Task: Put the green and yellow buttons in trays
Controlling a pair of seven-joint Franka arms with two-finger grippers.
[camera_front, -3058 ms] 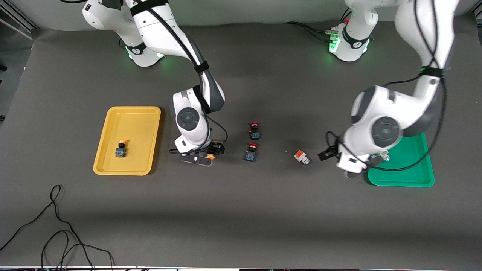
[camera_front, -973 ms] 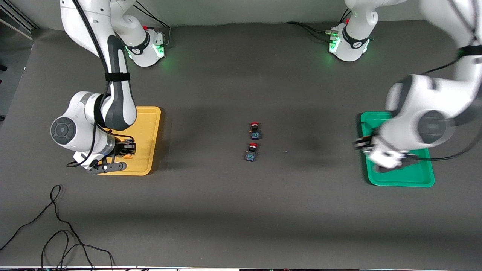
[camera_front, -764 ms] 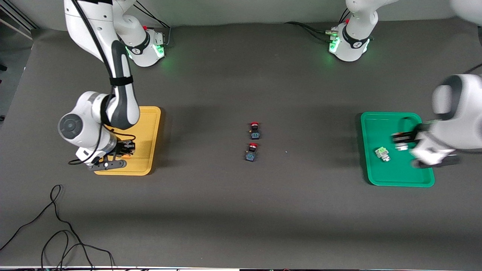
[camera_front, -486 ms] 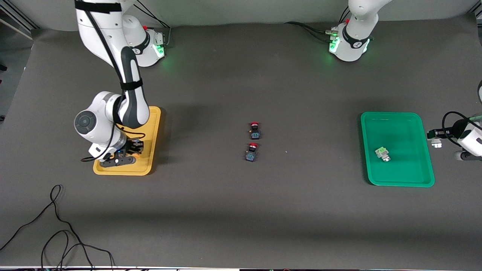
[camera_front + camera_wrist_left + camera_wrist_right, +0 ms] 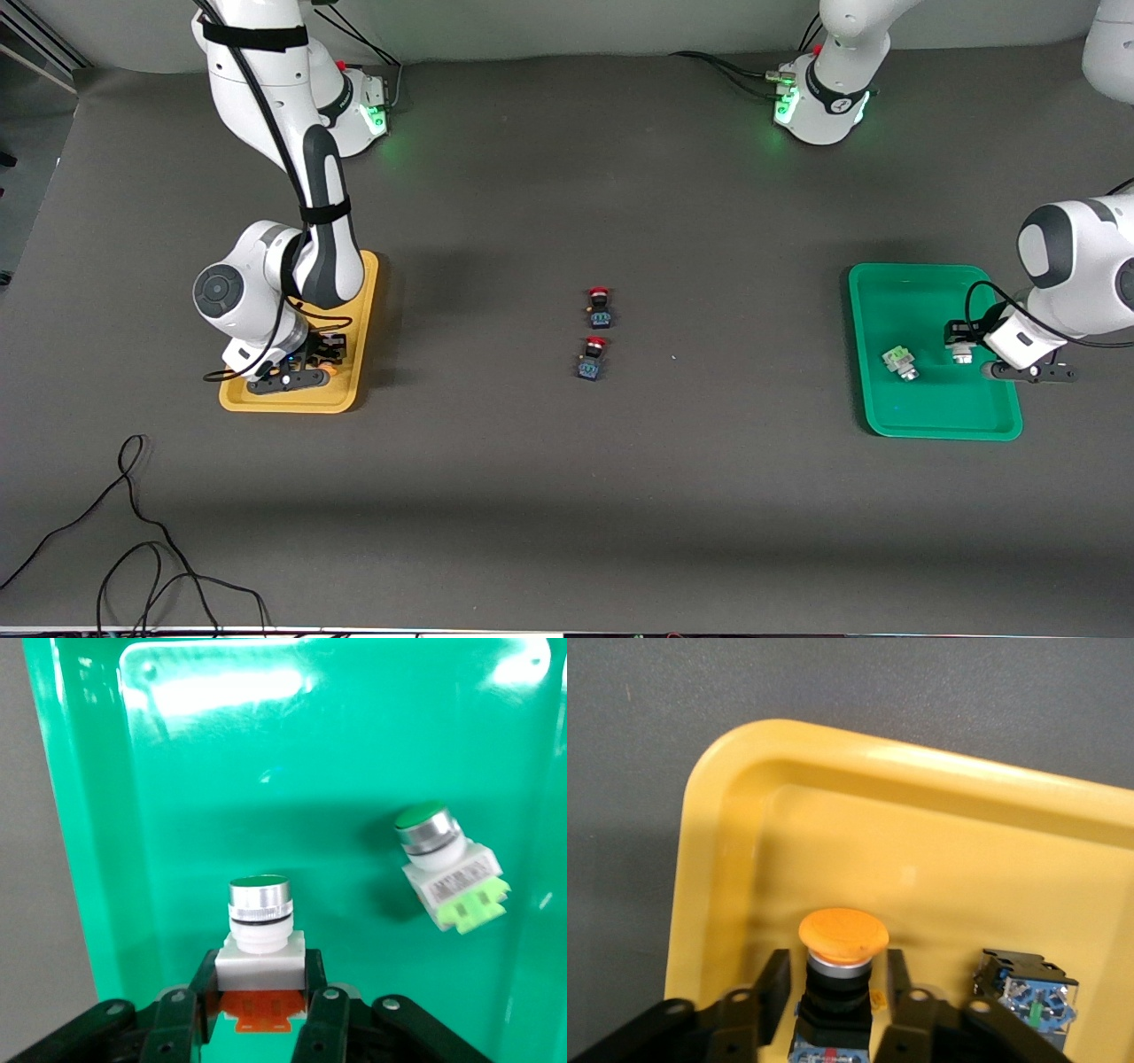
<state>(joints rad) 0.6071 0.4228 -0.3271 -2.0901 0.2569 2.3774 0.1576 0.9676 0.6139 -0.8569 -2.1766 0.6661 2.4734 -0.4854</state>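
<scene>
My left gripper (image 5: 961,344) is over the green tray (image 5: 939,418). In the left wrist view the left gripper (image 5: 260,979) is shut on a white-bodied button (image 5: 260,930) with a round green cap and an orange base, low over the tray floor (image 5: 266,771). A second green-capped button (image 5: 447,873) with a pale green base lies in the tray (image 5: 899,361). My right gripper (image 5: 310,361) is low in the yellow tray (image 5: 292,404). In the right wrist view the right gripper (image 5: 837,979) is open, its fingers either side of a yellow-capped button (image 5: 842,939). Another black-blue button (image 5: 1026,994) lies beside it.
Two red-capped black-blue switches (image 5: 600,307) (image 5: 592,358) sit at the table's middle, one nearer the front camera than the other. A loose black cable (image 5: 133,532) lies near the front edge at the right arm's end.
My left gripper swung out past the green tray's edge and has come back over the tray with the white button. My right gripper has shifted a little toward the table's middle inside the yellow tray.
</scene>
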